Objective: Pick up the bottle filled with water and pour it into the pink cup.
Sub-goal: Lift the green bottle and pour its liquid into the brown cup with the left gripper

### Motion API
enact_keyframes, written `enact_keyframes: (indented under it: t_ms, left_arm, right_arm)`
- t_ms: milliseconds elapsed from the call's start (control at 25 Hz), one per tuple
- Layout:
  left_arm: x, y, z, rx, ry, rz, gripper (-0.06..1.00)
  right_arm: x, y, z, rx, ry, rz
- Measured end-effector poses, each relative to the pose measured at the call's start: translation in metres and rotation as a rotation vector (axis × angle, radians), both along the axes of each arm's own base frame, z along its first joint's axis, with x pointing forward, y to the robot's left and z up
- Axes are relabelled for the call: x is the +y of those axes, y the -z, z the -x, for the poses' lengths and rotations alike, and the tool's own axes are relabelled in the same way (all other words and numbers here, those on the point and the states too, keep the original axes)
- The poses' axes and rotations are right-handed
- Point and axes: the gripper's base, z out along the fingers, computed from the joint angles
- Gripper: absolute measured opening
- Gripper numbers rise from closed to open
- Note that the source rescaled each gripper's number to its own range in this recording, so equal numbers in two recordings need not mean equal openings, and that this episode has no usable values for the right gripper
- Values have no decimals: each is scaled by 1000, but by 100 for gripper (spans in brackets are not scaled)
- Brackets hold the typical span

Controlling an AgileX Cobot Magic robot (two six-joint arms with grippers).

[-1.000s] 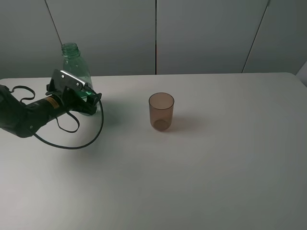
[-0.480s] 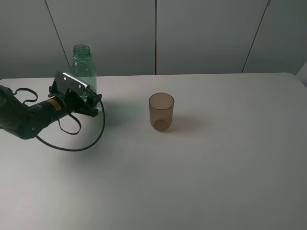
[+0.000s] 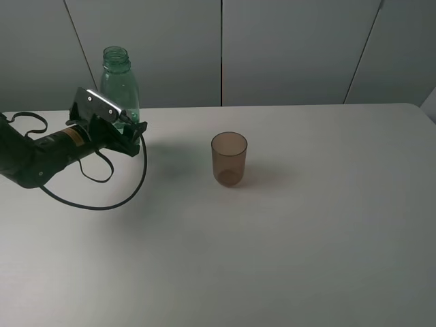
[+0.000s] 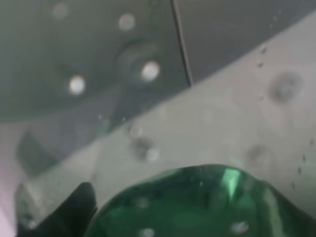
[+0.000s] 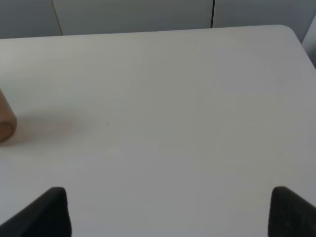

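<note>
The green transparent bottle [image 3: 120, 87] stands upright at the far left, uncapped, with my left gripper [image 3: 128, 133] shut around its lower part; its base is hidden behind the gripper. In the left wrist view the bottle [image 4: 197, 207] fills the lower picture, with one dark finger [image 4: 64, 212] beside it. The pink cup [image 3: 229, 159] stands upright mid-table, well to the right of the bottle; its edge shows in the right wrist view [image 5: 5, 121]. My right gripper [image 5: 170, 212] is open and empty over bare table; it is outside the exterior view.
The white table [image 3: 306, 225] runs to a grey panelled wall behind. The left arm's black cable [image 3: 102, 204] loops in the air below the gripper. The table's far right corner [image 5: 291, 32] shows in the right wrist view.
The bottle went from tilted to upright and moved up and a little right in my left gripper. The cup has not moved.
</note>
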Motion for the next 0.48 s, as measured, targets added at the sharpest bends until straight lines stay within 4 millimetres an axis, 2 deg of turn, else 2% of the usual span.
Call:
enact_keyframes:
  t_ms: [120, 480]
  left_arm:
    - [-6, -21, -8, -83, 60, -18, 0]
    - [-26, -60, -49, -237, 242, -174, 0]
  right_arm:
    - [0, 0, 0, 0, 0, 0]
    - [0, 0, 0, 0, 0, 0]
